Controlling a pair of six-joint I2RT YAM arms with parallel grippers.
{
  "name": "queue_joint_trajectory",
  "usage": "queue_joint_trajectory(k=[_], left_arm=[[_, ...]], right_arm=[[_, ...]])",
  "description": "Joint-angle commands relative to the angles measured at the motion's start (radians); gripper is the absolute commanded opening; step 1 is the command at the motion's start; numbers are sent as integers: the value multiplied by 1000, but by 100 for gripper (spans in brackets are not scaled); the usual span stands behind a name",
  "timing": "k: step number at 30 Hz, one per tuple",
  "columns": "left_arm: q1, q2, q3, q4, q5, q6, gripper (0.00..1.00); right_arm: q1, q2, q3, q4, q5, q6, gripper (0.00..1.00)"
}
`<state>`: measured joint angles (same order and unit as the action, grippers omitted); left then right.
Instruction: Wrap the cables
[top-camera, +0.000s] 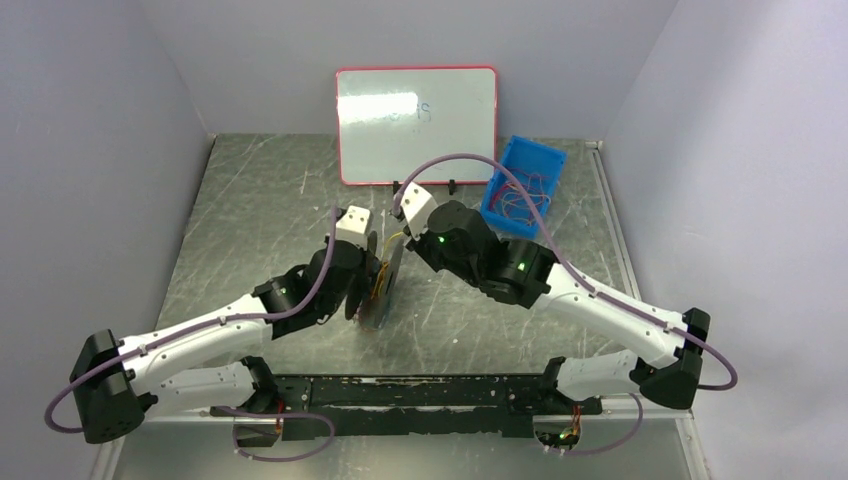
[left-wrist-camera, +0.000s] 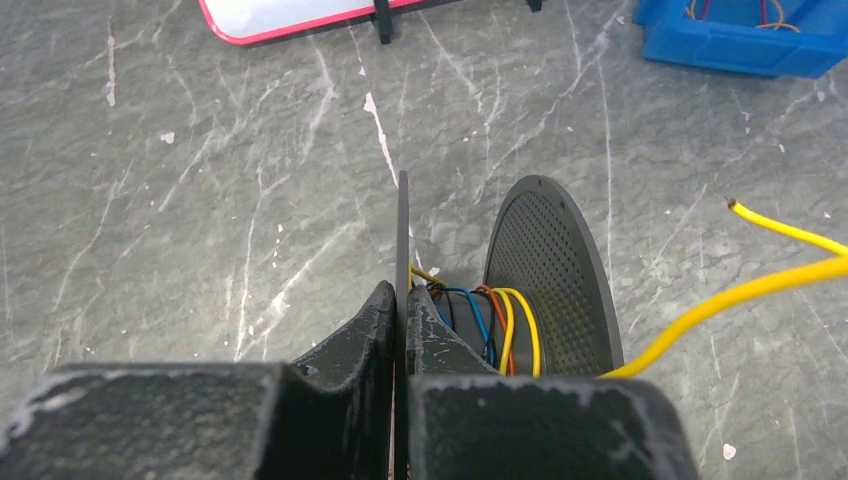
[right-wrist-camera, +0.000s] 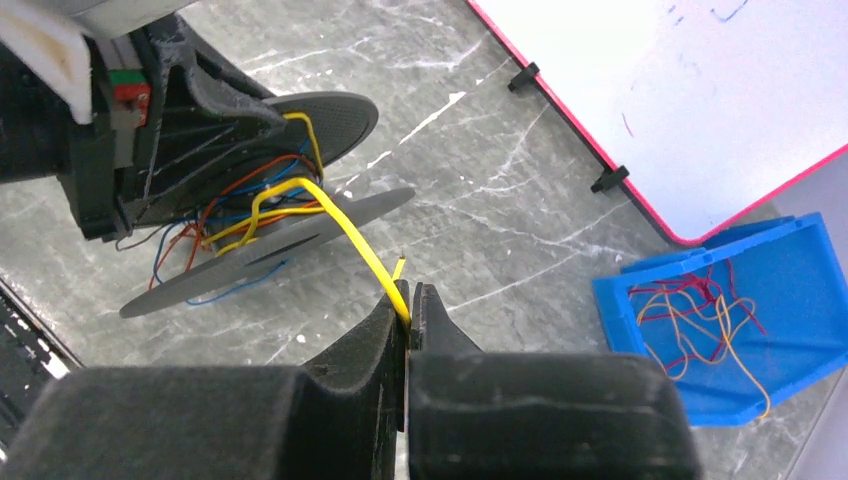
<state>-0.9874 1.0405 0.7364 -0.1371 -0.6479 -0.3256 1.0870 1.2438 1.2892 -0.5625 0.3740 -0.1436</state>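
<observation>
A dark grey spool (top-camera: 380, 285) with two round perforated flanges stands on edge mid-table, with yellow, orange, blue and black cables wound on its core (left-wrist-camera: 500, 325). My left gripper (left-wrist-camera: 403, 300) is shut on the spool's thin near flange (left-wrist-camera: 403, 230). My right gripper (right-wrist-camera: 410, 300) is shut on a yellow cable (right-wrist-camera: 350, 235) near its free end, holding it stretched from the spool (right-wrist-camera: 270, 230). The same yellow cable (left-wrist-camera: 740, 290) crosses the right of the left wrist view. In the top view the right gripper (top-camera: 405, 228) sits just right of the spool.
A blue bin (top-camera: 522, 185) with several loose red and yellow cables (right-wrist-camera: 705, 310) stands at the back right. A red-framed whiteboard (top-camera: 416, 122) stands upright at the back. A black rail (top-camera: 420, 392) runs along the near edge between the arm bases.
</observation>
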Motion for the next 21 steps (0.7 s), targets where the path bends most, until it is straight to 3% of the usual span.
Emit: queue_joint_trajectory(k=[1, 14, 21], left_arm=[[-10, -11, -16, 62, 71, 0, 7], [-36, -94, -61, 22, 206, 16, 7], [-37, -165, -76, -18, 250, -3, 7]], right_arm=[[-25, 0, 8, 67, -20, -35, 0], [-248, 153, -27, 233, -146, -65, 0], [-314, 189, -197, 376, -182, -8, 0]])
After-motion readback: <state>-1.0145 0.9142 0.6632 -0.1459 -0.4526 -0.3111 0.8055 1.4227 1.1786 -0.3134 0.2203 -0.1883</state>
